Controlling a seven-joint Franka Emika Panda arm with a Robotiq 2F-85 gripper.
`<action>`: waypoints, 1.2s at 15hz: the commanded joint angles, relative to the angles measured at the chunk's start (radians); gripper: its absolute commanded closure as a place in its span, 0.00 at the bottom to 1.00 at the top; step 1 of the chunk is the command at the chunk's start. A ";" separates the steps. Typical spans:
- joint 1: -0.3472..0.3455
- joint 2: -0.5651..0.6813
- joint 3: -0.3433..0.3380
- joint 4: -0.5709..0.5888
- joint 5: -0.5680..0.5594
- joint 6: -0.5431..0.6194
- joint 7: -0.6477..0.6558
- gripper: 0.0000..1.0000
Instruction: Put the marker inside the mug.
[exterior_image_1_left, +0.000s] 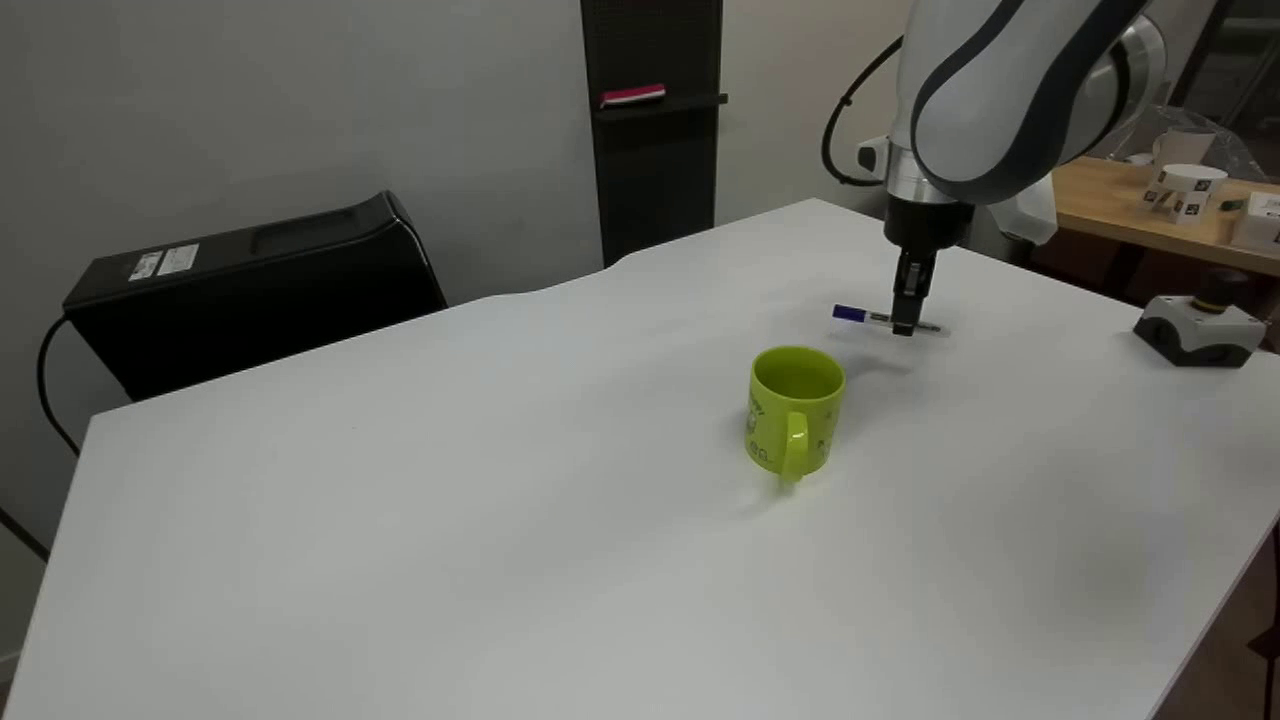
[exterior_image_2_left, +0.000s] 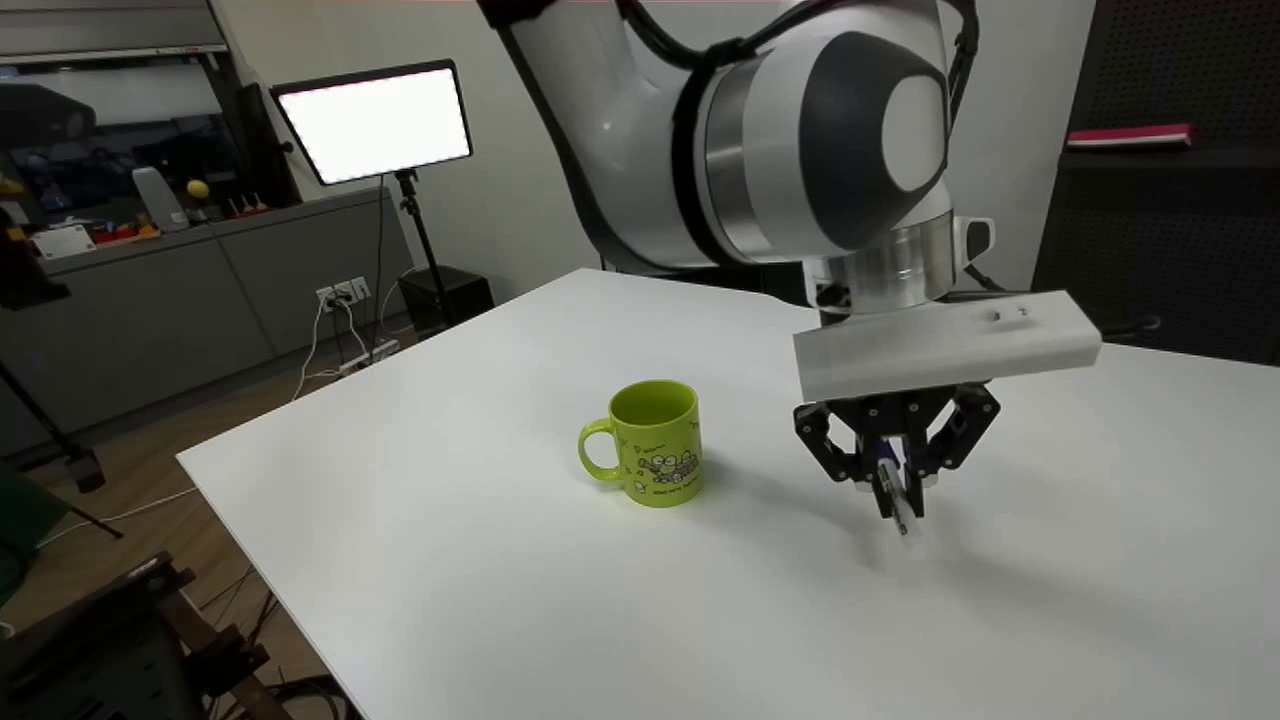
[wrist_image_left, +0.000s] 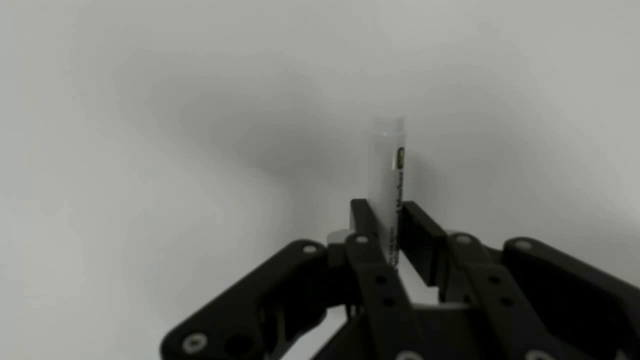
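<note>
The marker (wrist_image_left: 385, 185) is being gripped between the jaws; the lime-green mug (exterior_image_2_left: 655, 455) is standing upright nearby (its handle pointing away), while a grey-and-black box (exterior_image_1_left: 1190, 335) is sitting near the edge of the table (exterior_image_1_left: 450, 520).

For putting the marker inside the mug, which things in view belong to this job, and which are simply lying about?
Part of the job:
blue-capped white marker
lime-green mug
gripper, closed on the marker

Not part of it:
button box
lit light panel
red-and-white item, too small to identify
</note>
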 joint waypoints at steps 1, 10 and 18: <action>0.029 -0.054 -0.020 -0.018 -0.048 -0.019 0.068 0.95; 0.061 -0.130 -0.007 -0.040 -0.076 -0.097 0.076 0.95; 0.081 -0.197 0.014 -0.039 -0.074 -0.247 0.060 0.95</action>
